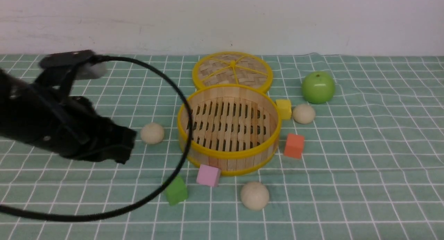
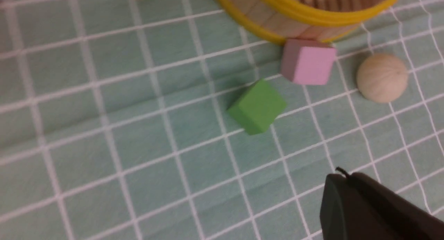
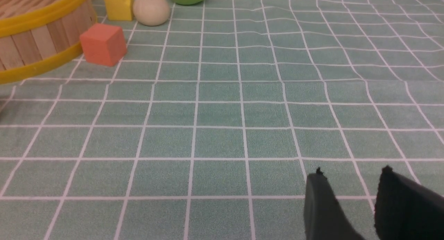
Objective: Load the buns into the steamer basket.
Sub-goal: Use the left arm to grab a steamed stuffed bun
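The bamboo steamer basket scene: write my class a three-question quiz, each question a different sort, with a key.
1. True or false: the round bamboo steamer basket with yellow rims already holds a small cream-white dough-like bun.
2. Multiple choice: which cube stands nearest the shiny green apple?
a) the small yellow cube
b) the small pink cube
c) the small bright-green cube
3. Fill in the blank: counting all those on the checked green cloth, there are ____ buns.

Key: 1. false; 2. a; 3. three
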Robot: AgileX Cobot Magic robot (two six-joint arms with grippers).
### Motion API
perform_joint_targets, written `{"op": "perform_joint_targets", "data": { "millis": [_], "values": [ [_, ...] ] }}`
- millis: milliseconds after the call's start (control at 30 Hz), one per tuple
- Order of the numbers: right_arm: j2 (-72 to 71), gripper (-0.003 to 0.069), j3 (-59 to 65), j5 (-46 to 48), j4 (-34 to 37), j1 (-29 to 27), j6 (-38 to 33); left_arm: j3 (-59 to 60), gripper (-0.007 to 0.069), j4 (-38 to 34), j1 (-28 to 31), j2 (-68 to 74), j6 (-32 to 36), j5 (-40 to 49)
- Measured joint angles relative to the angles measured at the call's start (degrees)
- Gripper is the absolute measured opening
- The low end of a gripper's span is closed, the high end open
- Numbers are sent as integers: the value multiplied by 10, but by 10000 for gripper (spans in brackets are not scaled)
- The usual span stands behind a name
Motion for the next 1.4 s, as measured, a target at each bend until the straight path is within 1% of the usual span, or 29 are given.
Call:
{"op": "perform_joint_targets", "data": {
  "millis": [100, 167, 267, 367, 500, 633, 733, 767, 800, 833, 867, 967, 1067, 1167, 1400],
  "values": [
    [0, 240, 0, 0, 0, 0, 0, -43, -14, 38, -16, 52, -46, 4],
    [0, 240, 0, 0, 0, 0, 0, -98, -14, 100, -17, 108, -103, 13],
    [0, 240, 0, 0, 0, 0, 0, -160, -14, 165, -13, 180, -149, 31],
    [0, 240, 0, 0, 0, 0, 0, -218, -14, 189, -6, 245, -161, 48],
    [0, 240, 0, 0, 0, 0, 0, -274, -14, 179, 10, 306, -150, 69],
    [0, 240, 0, 0, 0, 0, 0, -343, -10, 103, 44, 370, -103, 93],
    [0, 240, 0, 0, 0, -1, 0, -369, 26, 80, 52, 394, -79, 95],
    [0, 240, 0, 0, 0, -1, 0, -370, 30, 80, 52, 394, -76, 95],
    [0, 240, 0, 0, 0, -1, 0, -376, 71, 77, 52, 404, -67, 92],
    [0, 240, 0, 0, 0, -1, 0, -378, 97, 75, 52, 407, -63, 88],
    [0, 240, 0, 0, 0, -1, 0, -378, 102, 75, 52, 408, -61, 88],
    [0, 240, 0, 0, 0, -1, 0, -379, 190, 73, 52, 421, -57, 70],
    [0, 240, 0, 0, 0, -1, 0, -379, 242, 75, 52, 431, -57, 52],
    [0, 240, 0, 0, 0, -1, 0, -380, 260, 80, 52, 441, -57, 32],
    [0, 240, 0, 0, 0, -1, 0, -380, 263, 89, 52, 462, -51, 12]
  ]
}}
